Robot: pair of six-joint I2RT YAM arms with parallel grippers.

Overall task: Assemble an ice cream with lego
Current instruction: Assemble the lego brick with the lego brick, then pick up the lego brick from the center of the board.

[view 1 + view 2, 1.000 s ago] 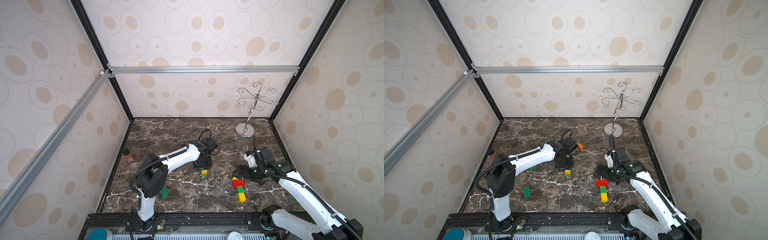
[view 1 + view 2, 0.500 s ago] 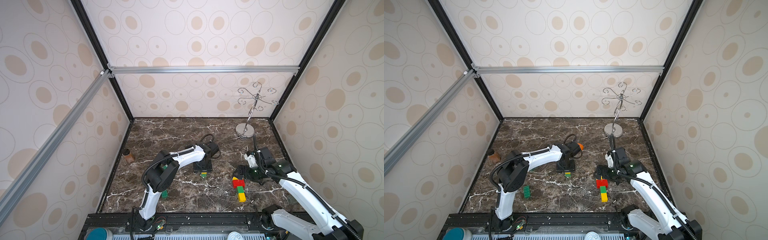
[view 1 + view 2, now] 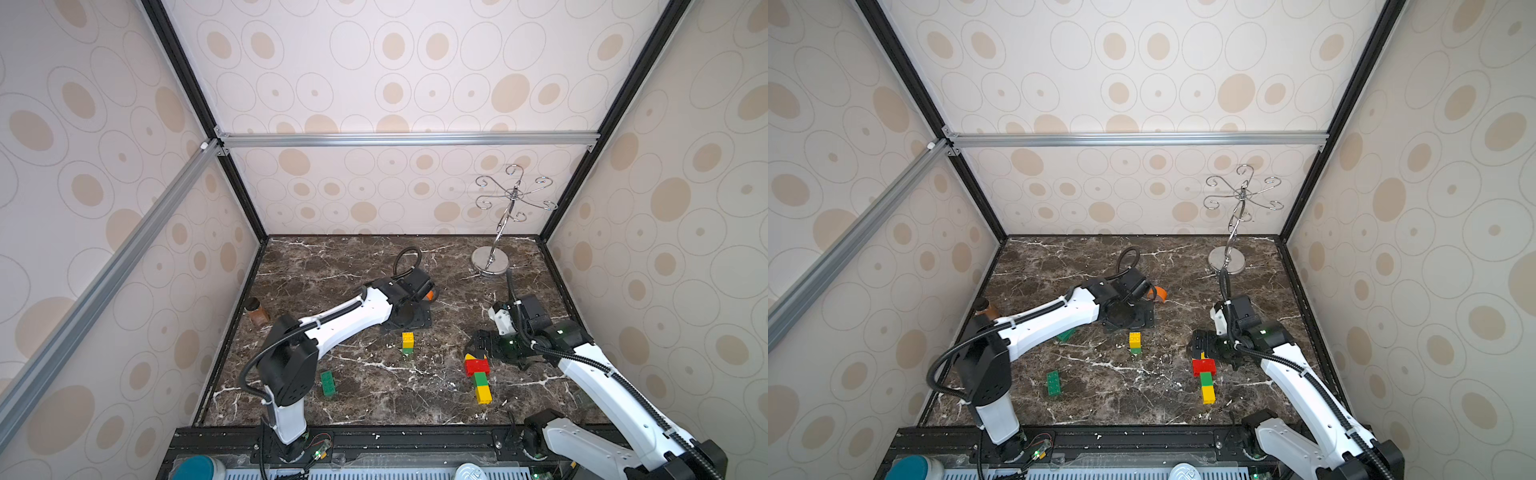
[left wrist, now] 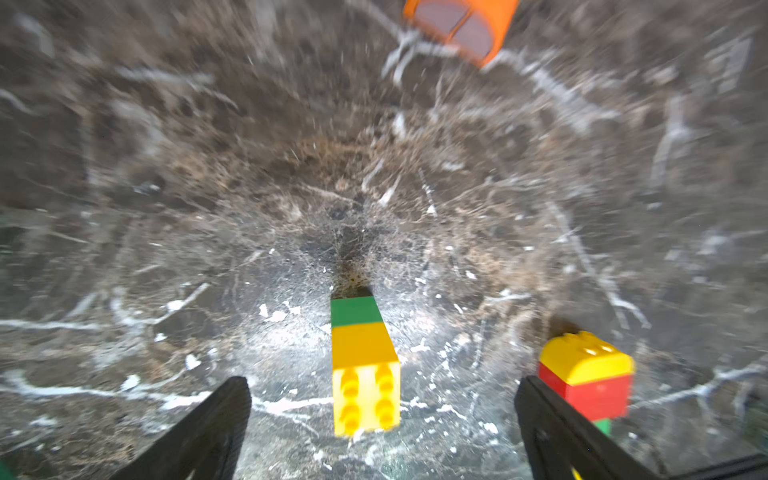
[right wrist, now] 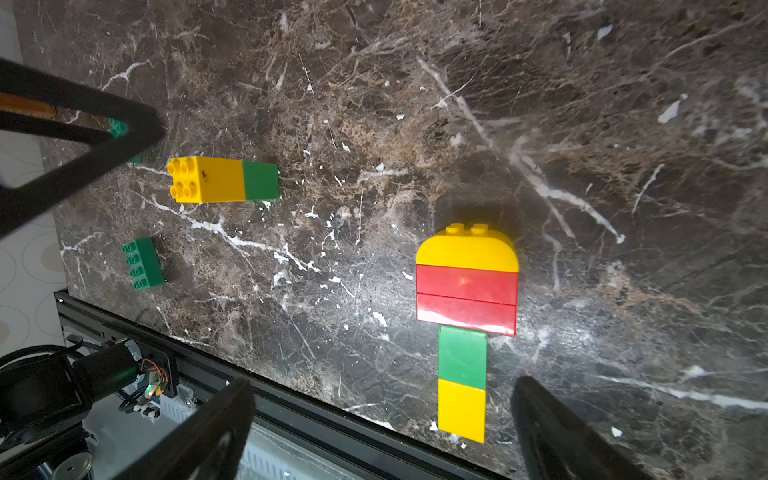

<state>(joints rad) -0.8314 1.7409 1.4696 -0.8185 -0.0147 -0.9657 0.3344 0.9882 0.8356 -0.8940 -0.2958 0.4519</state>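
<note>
Notably, both top views hide the fingers of the left gripper beneath its wrist. The blurred left wrist view shows them spread wide, standing either side of a yellow-and-green brick pair without touching it. An orange dome piece is cut off by that frame's edge, and one green brick lies half buried under the left forearm in a top view. The right gripper also gapes empty, and from above it covers most of the yellow dome. The table is dark brown marble with white veins, boxed in by cream walls with tan ovals. A chrome hook stand stands at 1 o'clock and a brown jar at 9 o'clock by the wall. The lego ice cream lies flat at 4 o'clock, long axis running 12 to 6, dome toward 12, yellow stick end toward 6. The pair, near the centre, stands upright, studs up. A green oblong brick at 7 o'clock also runs 12 to 6.
</note>
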